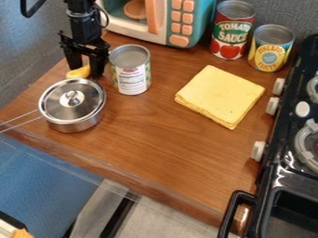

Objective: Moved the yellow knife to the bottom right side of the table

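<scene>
The black gripper (pixel 86 69) hangs at the upper left of the table, just behind the lidded pot and left of a can. Its two fingers stand apart. A small yellow piece, seemingly part of the yellow knife (pixel 78 72), shows low between and in front of them, close to the left finger. The pot hides the rest of it.
A metal pot (pixel 73 104) has its handles over the table's left edge. Nearby stand a can (pixel 130 69), a folded yellow cloth (pixel 220 96), a tomato can (pixel 232 30), another can (pixel 271 48), a toy microwave (pixel 180 23) and a black stove (pixel 292 162).
</scene>
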Robot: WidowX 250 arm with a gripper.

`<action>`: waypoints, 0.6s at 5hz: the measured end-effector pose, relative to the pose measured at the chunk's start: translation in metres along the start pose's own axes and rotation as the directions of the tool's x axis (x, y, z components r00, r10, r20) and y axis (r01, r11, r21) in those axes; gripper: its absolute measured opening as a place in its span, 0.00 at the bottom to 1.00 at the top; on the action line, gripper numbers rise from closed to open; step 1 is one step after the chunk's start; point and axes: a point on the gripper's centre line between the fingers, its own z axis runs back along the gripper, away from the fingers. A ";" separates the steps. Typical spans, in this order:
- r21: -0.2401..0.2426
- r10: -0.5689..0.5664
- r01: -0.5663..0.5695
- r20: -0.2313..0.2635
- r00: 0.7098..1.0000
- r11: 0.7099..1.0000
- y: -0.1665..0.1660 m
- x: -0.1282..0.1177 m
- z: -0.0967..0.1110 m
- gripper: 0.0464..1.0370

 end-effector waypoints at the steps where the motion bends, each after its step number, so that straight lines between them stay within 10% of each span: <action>1: 0.003 -0.004 0.004 -0.001 1.000 1.000 0.001 0.000 0.001 0.35; 3: -0.007 0.059 -0.059 -0.042 0.997 0.998 0.008 -0.011 0.003 0.29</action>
